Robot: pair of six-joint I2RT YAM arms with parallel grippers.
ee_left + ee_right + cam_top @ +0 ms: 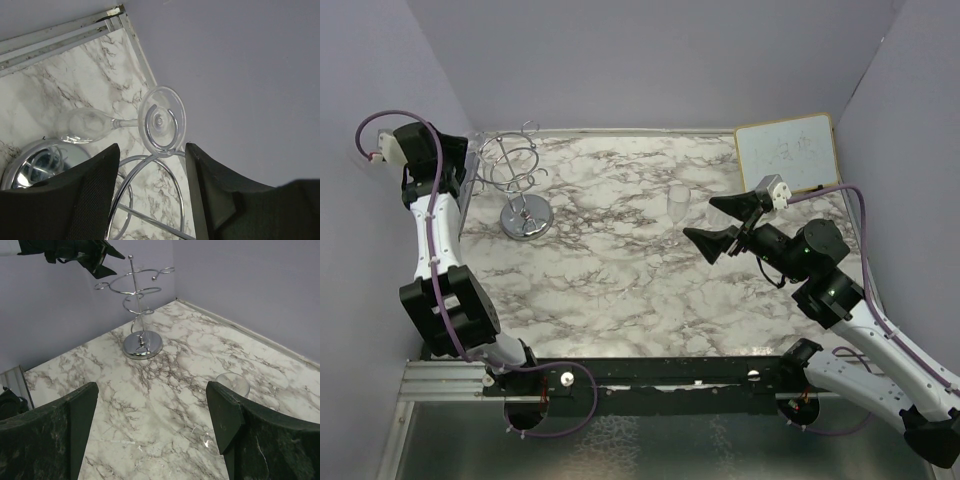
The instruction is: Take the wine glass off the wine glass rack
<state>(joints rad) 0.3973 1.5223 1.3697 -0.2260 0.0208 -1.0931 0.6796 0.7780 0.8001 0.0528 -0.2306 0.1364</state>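
Observation:
The chrome wine glass rack [518, 165] stands at the far left on its round mirror base [525, 218]. In the left wrist view a clear wine glass [161, 121] hangs upside down from a rack loop [150, 185], its foot resting on the wire. My left gripper [151, 150] is open and empty, its jaws on either side of the loop just short of the glass's foot. It shows in the top view [468, 170] beside the rack. A second clear wine glass [677, 205] stands upright on the marble. My right gripper [700, 218] is open and empty just right of it, also seen in its own wrist view [152, 390].
A small whiteboard [787, 152] lies at the far right corner. Purple walls close in the marble table [620, 280] on three sides. In the right wrist view the rack [137, 295] stands far off and the standing glass [232, 385] is by the right finger.

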